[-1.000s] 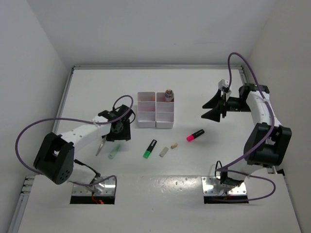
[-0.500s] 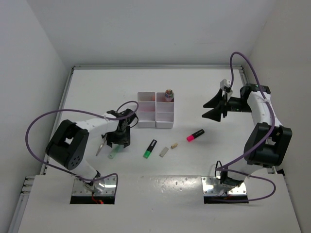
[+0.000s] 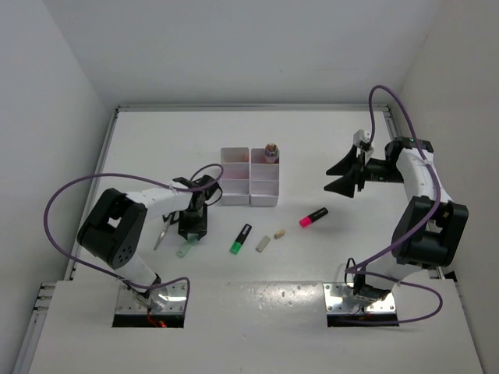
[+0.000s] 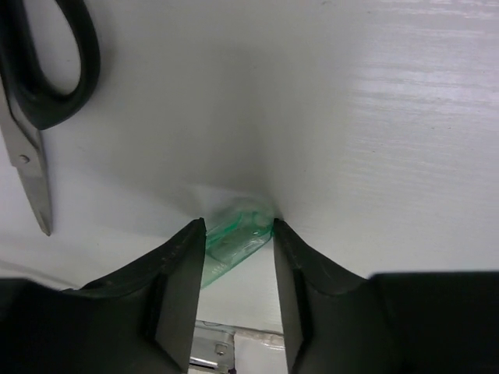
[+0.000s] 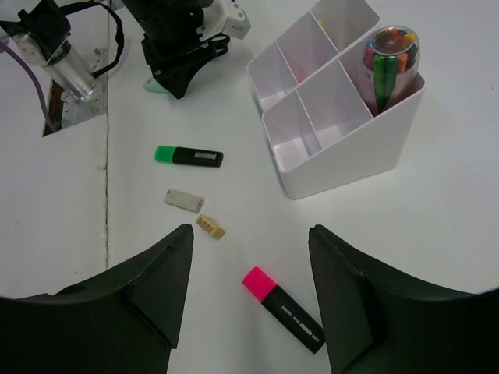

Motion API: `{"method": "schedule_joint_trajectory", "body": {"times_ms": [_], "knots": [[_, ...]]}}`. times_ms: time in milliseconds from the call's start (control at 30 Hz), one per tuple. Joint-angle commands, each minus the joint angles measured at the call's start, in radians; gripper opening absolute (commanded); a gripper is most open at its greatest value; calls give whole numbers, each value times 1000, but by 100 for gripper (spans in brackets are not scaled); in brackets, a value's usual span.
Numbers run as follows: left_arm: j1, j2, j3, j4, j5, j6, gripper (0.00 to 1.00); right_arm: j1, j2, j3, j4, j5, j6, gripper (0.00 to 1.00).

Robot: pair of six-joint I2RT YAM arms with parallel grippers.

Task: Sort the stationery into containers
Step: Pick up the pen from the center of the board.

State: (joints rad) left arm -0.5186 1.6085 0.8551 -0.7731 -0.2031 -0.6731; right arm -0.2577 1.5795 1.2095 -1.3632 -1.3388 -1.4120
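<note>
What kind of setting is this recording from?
Probably a lab robot cell: a white table boxed by plain white walls, two arms bolted at its edge, stationery staged beside a white organiser.

I see the left arm (image 3: pixel 144 200) stretched forward and low, with the left tool (image 4: pixel 238 231) pointing down, fingers a narrow gap apart. The right arm (image 3: pixel 419 178) is raised, the right tool (image 5: pixel 249 234) spread wide, gripping nothing.

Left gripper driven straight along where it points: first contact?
The pale green pen between the left gripper's fingers, then the table beneath it. The scissors lie off to the side.
</note>
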Motion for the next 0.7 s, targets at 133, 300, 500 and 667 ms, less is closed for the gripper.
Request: {"method": "schedule_joint_trajectory", "body": {"times_ms": [133, 300, 500, 667], "knots": [[34, 21, -60, 78, 100, -2, 33, -12, -19, -7, -40, -56, -56, 62], [34, 31, -60, 98, 113, -2, 23, -12, -29, -16, -40, -56, -56, 62], [45, 13, -18, 98, 123, -2, 18, -21, -29, -16, -40, -56, -56, 62], [77, -10, 44, 98, 146, 7, 14, -21, -29, -16, -40, -56, -56, 62]]}}
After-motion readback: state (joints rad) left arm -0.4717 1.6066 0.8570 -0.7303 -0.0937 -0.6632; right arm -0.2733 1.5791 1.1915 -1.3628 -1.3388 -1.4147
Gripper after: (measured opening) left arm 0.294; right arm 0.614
